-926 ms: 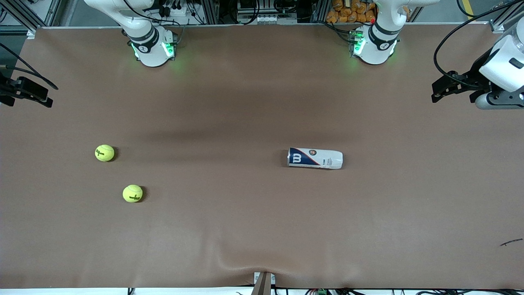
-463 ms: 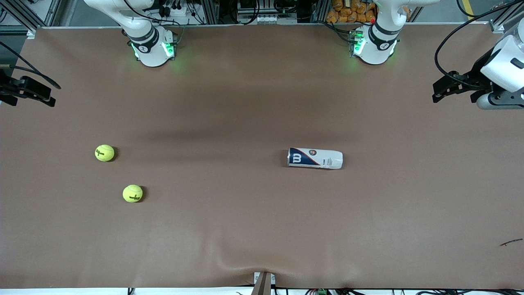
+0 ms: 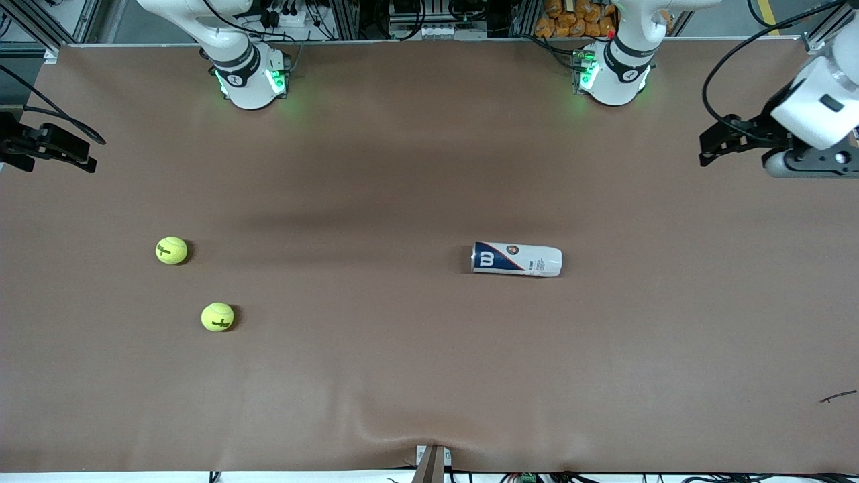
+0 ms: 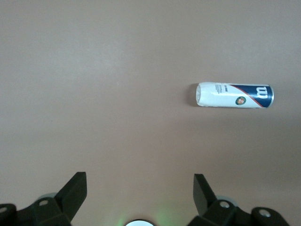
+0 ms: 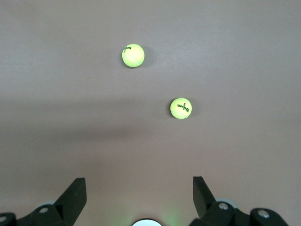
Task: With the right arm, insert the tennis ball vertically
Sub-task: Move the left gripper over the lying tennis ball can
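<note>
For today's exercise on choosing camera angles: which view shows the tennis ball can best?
The left wrist view shows the tennis ball can best: it appears largest there, lying on its side with its logo and white end plain. The front view shows the can smaller, lying on the table. The right wrist view does not show it.

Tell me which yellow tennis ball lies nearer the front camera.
The yellow felt tennis ball lower in the front view; the other yellow tennis ball sits farther back, closer to the right arm's end.

Two tennis balls (image 3: 171, 250) (image 3: 217, 316) yellow-green, dark print; can (image 3: 516, 259) white, navy, red stripe; table (image 3: 402, 376) brown.
</note>
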You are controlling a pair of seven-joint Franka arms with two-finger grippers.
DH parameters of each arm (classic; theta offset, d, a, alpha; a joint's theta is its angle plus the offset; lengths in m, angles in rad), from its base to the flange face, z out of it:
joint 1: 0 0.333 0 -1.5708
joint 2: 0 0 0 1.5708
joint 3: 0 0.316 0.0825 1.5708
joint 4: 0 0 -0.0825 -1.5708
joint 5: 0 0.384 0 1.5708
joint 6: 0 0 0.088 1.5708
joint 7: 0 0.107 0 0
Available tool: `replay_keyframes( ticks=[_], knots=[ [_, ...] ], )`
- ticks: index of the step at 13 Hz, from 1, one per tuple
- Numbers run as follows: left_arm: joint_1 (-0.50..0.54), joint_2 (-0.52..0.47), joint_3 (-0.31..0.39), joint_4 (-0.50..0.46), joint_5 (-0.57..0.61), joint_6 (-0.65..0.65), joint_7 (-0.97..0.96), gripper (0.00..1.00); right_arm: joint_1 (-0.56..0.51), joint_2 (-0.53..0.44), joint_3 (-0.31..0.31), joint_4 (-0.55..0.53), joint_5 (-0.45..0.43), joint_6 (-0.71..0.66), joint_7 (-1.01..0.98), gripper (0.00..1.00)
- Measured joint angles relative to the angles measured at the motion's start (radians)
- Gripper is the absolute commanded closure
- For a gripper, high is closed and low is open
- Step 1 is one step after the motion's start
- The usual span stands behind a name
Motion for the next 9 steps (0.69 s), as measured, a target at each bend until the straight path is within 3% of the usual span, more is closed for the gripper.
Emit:
replay_keyframes(
  ticks=[5, 9],
  knots=[
    [-0.01, 0.057, -0.094, -0.002, -0.001, 0.0, 0.039, 0.0, 0.0, 0.005, -0.001, -0.005, 0.0, 0.004, 0.002, 0.0],
    [-0.018, 0.114, -0.13, -0.001, -0.001, 0.004, 0.207, 0.0, -0.002, 0.05, -0.007, -0.014, -0.003, 0.053, 0.003, 0.0]
  ],
)
